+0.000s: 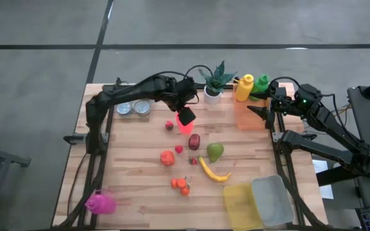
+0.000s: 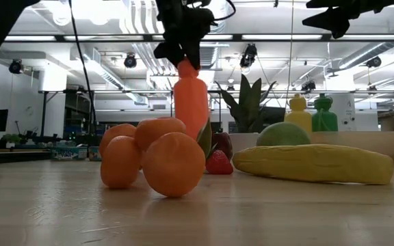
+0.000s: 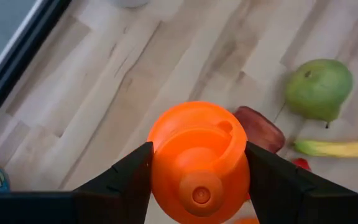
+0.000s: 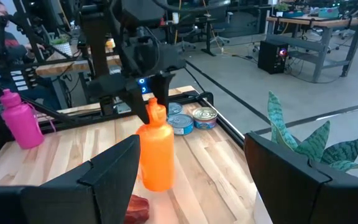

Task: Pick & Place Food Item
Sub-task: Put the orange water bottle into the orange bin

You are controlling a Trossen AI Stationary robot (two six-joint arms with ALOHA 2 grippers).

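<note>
The orange bottle (image 1: 185, 121) hangs up in the air, held by its top in the left gripper (image 1: 185, 111), whose two fingers (image 3: 129, 171) press on both sides of it. It is over the table (image 1: 133, 179) at about 12 o'clock from the middle. So the picking up looks done, and the putting down is still left. Just past it, at 5 o'clock, lie a dark red fruit (image 1: 194, 141) and a green pear (image 1: 216, 152), with a yellow banana (image 1: 213, 171) a bit farther. At the table's 5 o'clock corner wait a yellow tub (image 1: 241, 204) and a clear tub (image 1: 272, 199). The right gripper (image 1: 263, 110) waits, wide open and holding nothing, at 2 o'clock.
</note>
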